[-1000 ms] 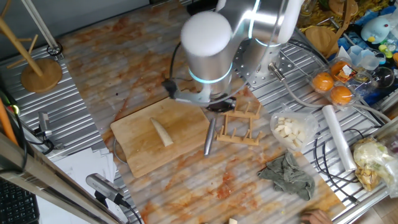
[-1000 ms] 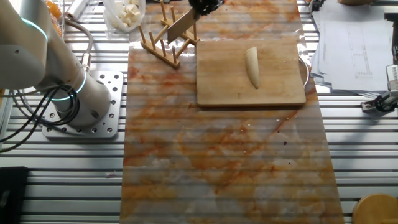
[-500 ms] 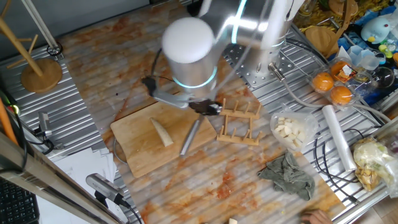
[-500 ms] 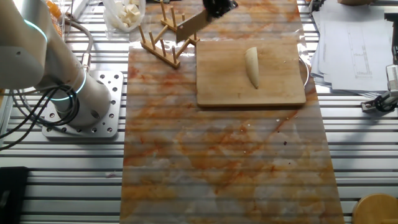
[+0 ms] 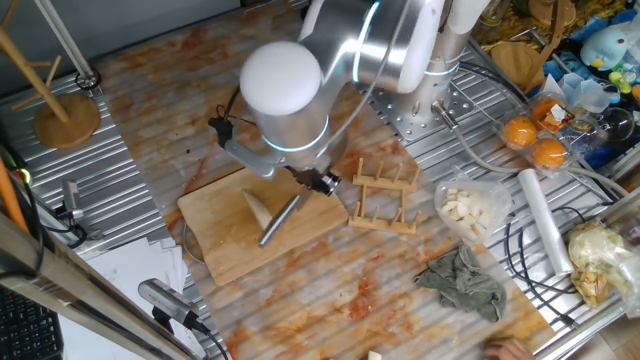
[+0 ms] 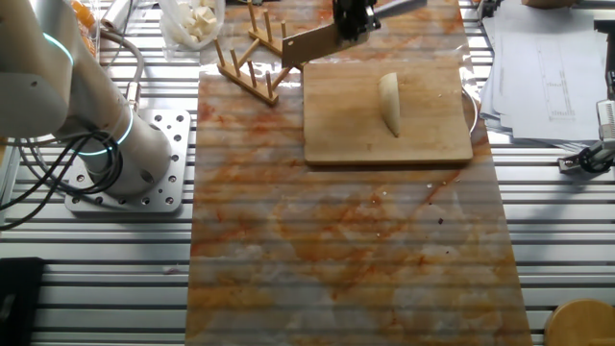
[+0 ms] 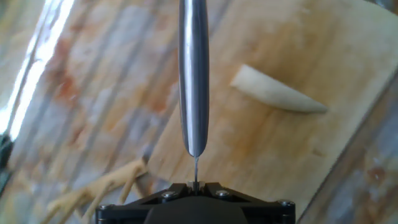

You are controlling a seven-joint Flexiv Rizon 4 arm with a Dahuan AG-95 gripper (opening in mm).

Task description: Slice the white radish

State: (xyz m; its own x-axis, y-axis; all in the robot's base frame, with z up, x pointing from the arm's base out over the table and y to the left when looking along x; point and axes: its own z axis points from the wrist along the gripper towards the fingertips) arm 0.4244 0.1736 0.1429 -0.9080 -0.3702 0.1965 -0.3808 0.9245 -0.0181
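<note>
1. Metal-slatted counter (image 6: 538, 240) with an orange-stained mat (image 6: 336, 250) is carrying a wooden cutting board (image 6: 332, 139).
2. White radish (image 6: 388, 103) is lying whole and uncut near the middle of the board, one tapered strip.
3. End effector (image 6: 352, 16) is gripping a knife (image 6: 312, 44) by the blade, near the handle; blade is hanging above the board's edge on the rack side, beside the radish, not touching it.
4. Step, as judged: carrying the knife over to the radish; no slice made yet.
5. Next move is calling for bringing the blade across the radish's length at one end, then pressing straight down to the board.
6. Wooden dish rack (image 5: 387, 196) is sitting just beside the board, close to the blade; it looks like the only obstacle.
7. Bag of pale cubes (image 5: 471, 209), grey rag (image 5: 465, 280), plastic-wrap roll (image 5: 543, 220) and oranges (image 5: 534, 140) are lying well apart.
</note>
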